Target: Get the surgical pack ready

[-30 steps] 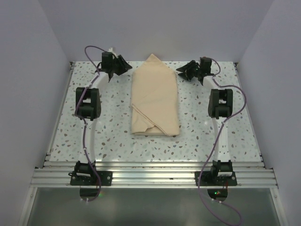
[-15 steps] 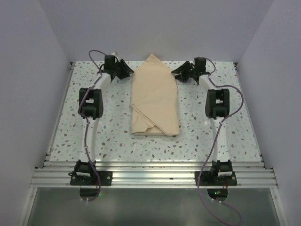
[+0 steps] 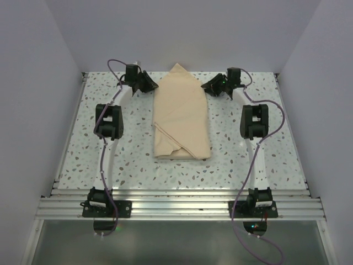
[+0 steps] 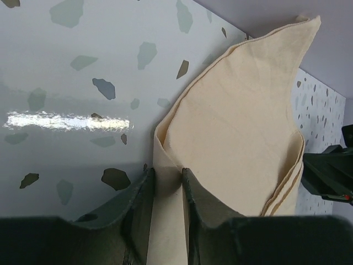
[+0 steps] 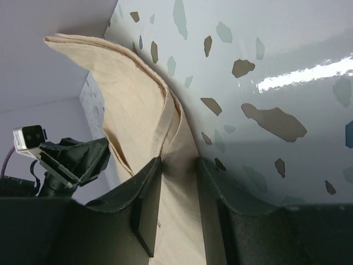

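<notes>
As viewed from above, shows wrap sheet (image 3: pixel 181 118) folded mid-table on speckled tabletop (image 3: pixel 110 160) between pale walls (image 3: pixel 165 33), both arms (image 3: pixel 107 121) stretched toward its far corners. From left wrist, shows left gripper (image 4: pixel 167 174) narrowed, pinching sheet's edge; from right wrist, right gripper (image 5: pixel 178 163) likewise.

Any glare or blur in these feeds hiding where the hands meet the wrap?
Left wrist: glare streak on the table, clear of the wrap sheet; left hand close and soft-focused. Right wrist: similar streak on the table, its fold sharp at the right hand. Top external: even light, no glare.
</notes>
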You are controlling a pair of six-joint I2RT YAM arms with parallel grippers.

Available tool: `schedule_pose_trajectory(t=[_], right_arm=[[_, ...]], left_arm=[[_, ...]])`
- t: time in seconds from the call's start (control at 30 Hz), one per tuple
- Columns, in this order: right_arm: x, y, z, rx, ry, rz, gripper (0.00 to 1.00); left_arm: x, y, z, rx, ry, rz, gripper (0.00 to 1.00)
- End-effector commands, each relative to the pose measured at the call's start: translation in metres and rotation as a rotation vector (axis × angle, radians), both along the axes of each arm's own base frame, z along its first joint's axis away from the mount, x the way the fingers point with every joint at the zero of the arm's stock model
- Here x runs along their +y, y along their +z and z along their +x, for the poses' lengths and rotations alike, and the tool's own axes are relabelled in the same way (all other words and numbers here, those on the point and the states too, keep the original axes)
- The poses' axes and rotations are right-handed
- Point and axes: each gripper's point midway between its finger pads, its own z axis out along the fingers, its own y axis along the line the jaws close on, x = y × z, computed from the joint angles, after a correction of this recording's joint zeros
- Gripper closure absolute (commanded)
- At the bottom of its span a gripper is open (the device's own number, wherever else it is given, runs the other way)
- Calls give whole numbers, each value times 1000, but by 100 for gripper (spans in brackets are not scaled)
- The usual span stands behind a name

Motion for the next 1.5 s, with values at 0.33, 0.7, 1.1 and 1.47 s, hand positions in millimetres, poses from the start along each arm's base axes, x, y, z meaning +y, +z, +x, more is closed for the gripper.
schedule_pose_trajectory(t=[0.33, 0.7, 1.1, 1.47], right_arm=[[8, -11, 13, 9, -27, 40, 94], [12, 21, 12, -30, -12, 106, 100], [13, 82, -1, -105, 24, 153, 100], [17, 125, -39, -129, 96, 153, 100]], left_arm=[[8, -13, 6, 51, 44, -58, 99], [3, 22, 9, -49, 2, -116, 100], [7, 100, -3, -152, -17, -197, 100], [3, 138, -47, -196, -83, -200, 100]])
